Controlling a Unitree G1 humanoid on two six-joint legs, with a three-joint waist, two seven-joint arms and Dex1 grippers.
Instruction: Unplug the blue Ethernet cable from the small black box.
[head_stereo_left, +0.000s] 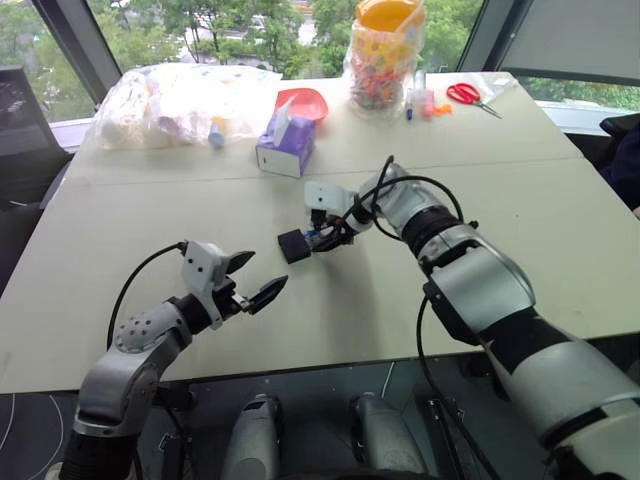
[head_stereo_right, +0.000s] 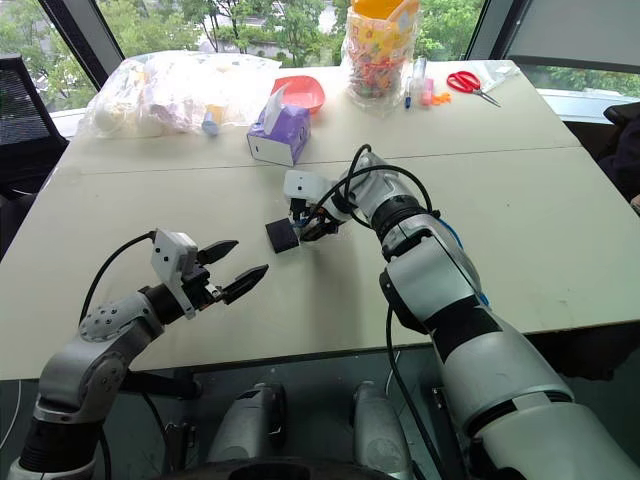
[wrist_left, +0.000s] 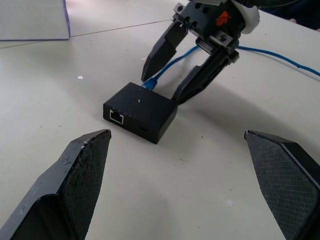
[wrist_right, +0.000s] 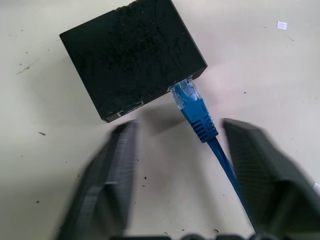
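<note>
Blue Ethernet cable (wrist_right: 200, 117) sits plugged into the small black box (wrist_right: 132, 55). Right gripper (wrist_right: 182, 175) straddles the plug behind the box, jaws apart, grasping nothing. Left gripper (wrist_left: 182, 185) hangs spread before the box. Unbraced, the box could drag along.

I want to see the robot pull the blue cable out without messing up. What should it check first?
1. Blue Ethernet cable plugged into the small black box: ok, plug seated in its port.
2. Right gripper lined up on the plug: ok, fingers straddle the plug's boot.
3. Right gripper gripping the plug: not ok, gaps show on both sides.
4. Left gripper ready to steady the box: not ok, open, short of the box, not touching.
5. Box flat on the table: ok.
6. Plug's release tab pressed: cannot tell.
</note>
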